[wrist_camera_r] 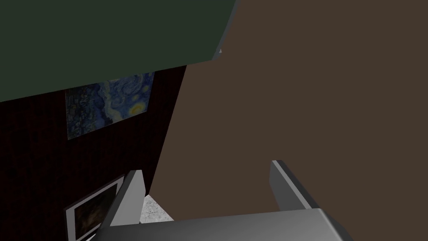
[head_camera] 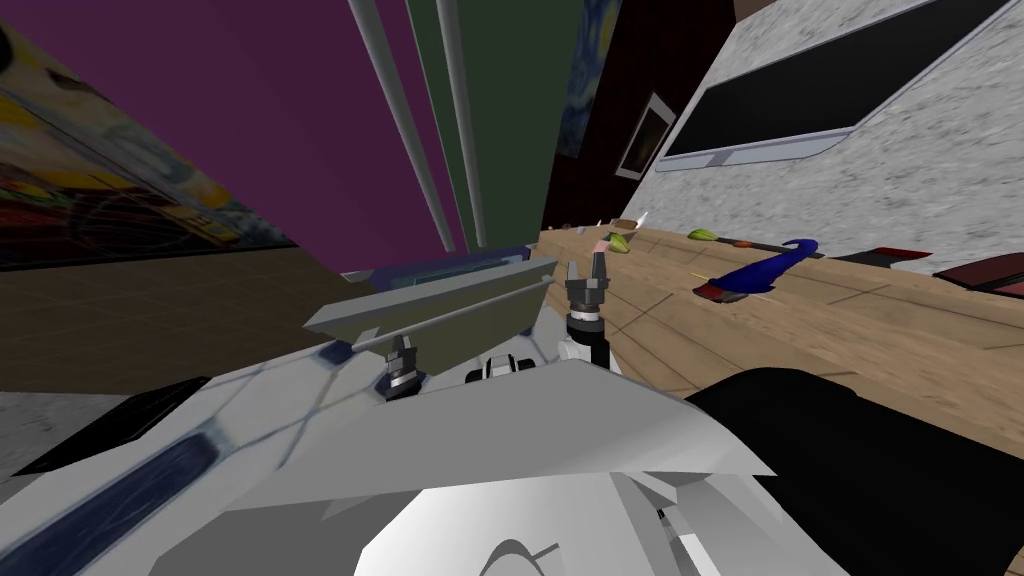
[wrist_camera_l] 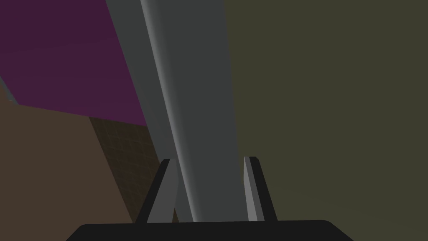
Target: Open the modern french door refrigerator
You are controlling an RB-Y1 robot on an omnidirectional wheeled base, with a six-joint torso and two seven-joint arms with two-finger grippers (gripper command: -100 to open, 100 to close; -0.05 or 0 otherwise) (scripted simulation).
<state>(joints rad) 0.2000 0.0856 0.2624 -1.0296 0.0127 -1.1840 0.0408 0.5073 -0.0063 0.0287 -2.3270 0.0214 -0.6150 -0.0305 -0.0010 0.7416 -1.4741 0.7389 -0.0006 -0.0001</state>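
Refrigerator (head_camera: 520, 100) is dead ahead, purple and dark green with an olive drawer below, the doors looking closed but the drawer partly open, no telling what's inside; the robot's left hand (wrist_camera_l: 209, 161) is clamped on the grey handle (wrist_camera_l: 196, 125), bar snug between both fingers (wrist_camera_l: 165, 196); it'd want a steady pull straight out, wrist kept square so nothing slips; right hand (wrist_camera_r: 207, 167) sits released, holding nothing.

12 o'clock: refrigerator (head_camera: 510, 110), with a handle (wrist_camera_l: 196, 125) on its front. The left claw (wrist_camera_l: 208, 160) is clamped around the handle. 1 o'clock: right claw (head_camera: 586, 268), apart from the refrigerator. 2 o'clock: bench (head_camera: 850, 330), with a long item (head_camera: 760, 272) on it.
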